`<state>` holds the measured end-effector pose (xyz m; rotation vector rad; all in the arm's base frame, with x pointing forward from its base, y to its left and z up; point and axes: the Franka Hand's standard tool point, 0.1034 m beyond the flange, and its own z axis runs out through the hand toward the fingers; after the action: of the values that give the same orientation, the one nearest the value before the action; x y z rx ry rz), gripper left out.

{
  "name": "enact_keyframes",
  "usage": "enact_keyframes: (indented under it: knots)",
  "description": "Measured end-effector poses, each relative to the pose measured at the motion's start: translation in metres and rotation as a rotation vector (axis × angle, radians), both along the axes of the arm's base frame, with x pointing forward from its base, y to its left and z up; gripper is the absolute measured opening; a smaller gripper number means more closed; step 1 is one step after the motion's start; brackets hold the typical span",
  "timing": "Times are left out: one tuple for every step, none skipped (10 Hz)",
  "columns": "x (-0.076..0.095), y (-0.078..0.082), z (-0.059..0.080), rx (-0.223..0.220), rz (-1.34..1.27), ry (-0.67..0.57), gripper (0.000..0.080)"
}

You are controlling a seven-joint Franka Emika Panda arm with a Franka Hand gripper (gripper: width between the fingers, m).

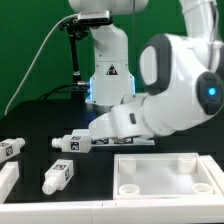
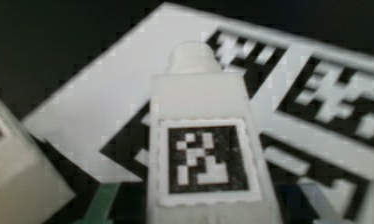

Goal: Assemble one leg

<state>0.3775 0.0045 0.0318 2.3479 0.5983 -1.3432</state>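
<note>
In the wrist view a white leg (image 2: pixel 203 130) with a black-and-white tag sits between my two fingers (image 2: pixel 113 195), its narrow stub end pointing away. My gripper (image 2: pixel 205 200) is shut on the leg and holds it over the marker board (image 2: pixel 113 100). In the exterior view the arm hides the gripper and the held leg, just above the marker board (image 1: pixel 122 137). Three more legs lie on the black table: one at the exterior view's far left (image 1: pixel 11 148), one in the middle (image 1: pixel 72 143), and one nearer the front (image 1: pixel 58 177).
The large white tray-like tabletop (image 1: pixel 166 176) lies at the front on the exterior view's right. A white part (image 1: pixel 5 180) shows at the front left edge, and the middle leg also shows in the wrist view (image 2: pixel 10 150). The robot base (image 1: pixel 108 75) stands behind.
</note>
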Motion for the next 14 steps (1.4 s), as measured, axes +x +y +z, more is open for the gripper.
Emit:
enact_keyframes:
  knots:
    - [0.017,0.021,0.028,0.017,-0.081,-0.004,0.0285]
    - [0.044,0.028,0.047,0.039,-0.159,-0.044,0.0285]
    - [0.073,0.024,0.061,0.048,-0.244,-0.128,0.0285]
    - [0.084,0.013,0.066,0.065,-0.268,-0.158,0.0285]
    - [0.084,0.007,0.062,0.091,-0.257,-0.147,0.0285]
    - [0.092,0.009,0.057,0.116,-0.245,-0.207,0.0285]
    - [0.095,0.010,0.059,0.144,-0.237,-0.265,0.0285]
    - [0.096,0.010,0.059,0.176,-0.228,-0.331,0.0285]
    - [0.096,0.011,0.060,0.196,-0.224,-0.371,0.0285]
    - [0.104,0.029,0.066,0.224,-0.328,-0.397,0.0285]
    - [0.131,0.049,0.081,0.295,-0.445,-0.451,0.0285]
    - [0.162,0.058,0.097,0.361,-0.514,-0.557,0.0285]
    - [0.181,0.059,0.108,0.363,-0.548,-0.672,0.0285]
    - [0.188,0.060,0.110,0.372,-0.560,-0.777,0.0285]
